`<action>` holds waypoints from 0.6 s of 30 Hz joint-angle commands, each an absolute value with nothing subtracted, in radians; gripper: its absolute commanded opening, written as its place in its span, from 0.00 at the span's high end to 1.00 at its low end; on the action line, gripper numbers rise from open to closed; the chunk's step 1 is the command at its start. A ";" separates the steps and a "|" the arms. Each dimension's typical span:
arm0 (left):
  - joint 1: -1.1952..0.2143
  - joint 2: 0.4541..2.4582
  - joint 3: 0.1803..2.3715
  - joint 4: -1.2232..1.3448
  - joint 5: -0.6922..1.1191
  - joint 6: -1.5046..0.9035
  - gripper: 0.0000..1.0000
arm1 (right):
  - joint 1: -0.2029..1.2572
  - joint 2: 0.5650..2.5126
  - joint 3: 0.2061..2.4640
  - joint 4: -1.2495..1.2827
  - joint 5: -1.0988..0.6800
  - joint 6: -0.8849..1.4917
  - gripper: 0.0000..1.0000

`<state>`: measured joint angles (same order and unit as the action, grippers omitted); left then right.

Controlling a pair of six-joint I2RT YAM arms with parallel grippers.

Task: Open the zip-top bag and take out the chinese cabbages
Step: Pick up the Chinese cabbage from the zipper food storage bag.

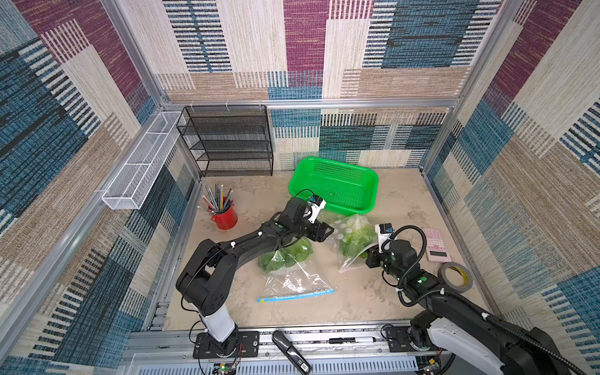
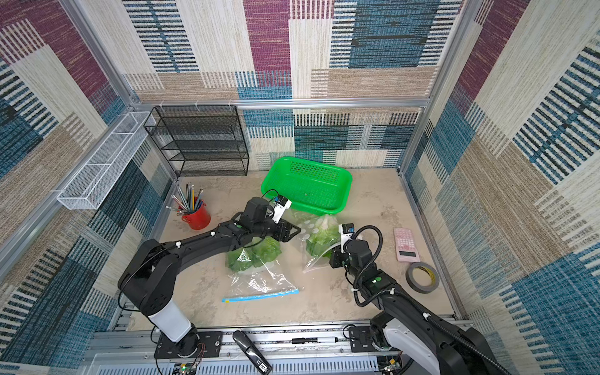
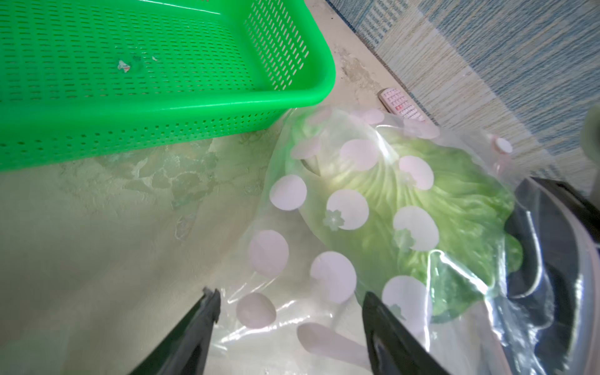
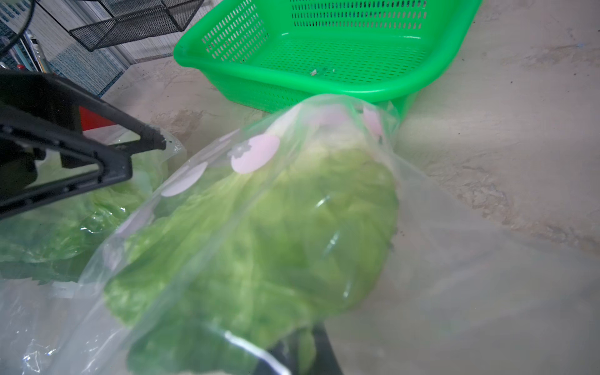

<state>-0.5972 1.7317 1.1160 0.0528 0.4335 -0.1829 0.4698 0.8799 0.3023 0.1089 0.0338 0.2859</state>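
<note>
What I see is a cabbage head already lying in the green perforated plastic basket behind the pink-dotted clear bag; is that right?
No. The green perforated plastic basket holds only tiny scraps, no cabbage head; the crinkled green cabbage head lies inside the pink-dotted clear bag in front of it, as the left wrist view shows.

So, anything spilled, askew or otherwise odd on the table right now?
Minor only: small pale scraps lie inside the green perforated plastic basket. Beside it, the pink-dotted clear plastic bag sits tilted, one end held up by the shut right gripper, a green chinese cabbage still inside. Nothing looks spilled or damaged.
</note>
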 commanded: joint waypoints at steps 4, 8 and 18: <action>-0.492 1.847 1.230 -0.001 0.805 -0.084 0.27 | 0.469 0.809 0.275 0.208 0.006 0.252 1.00; -0.482 1.902 1.283 -0.065 0.872 -0.031 0.27 | 0.467 0.768 0.268 0.219 -0.003 0.227 1.00; -0.439 1.981 1.329 0.072 1.035 -0.139 0.25 | 0.466 0.737 0.267 0.241 -0.044 0.168 1.00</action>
<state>-0.4480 1.9652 1.3193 -0.0101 0.9337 -0.0826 0.4652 0.7429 0.2661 0.1509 -0.0261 0.2031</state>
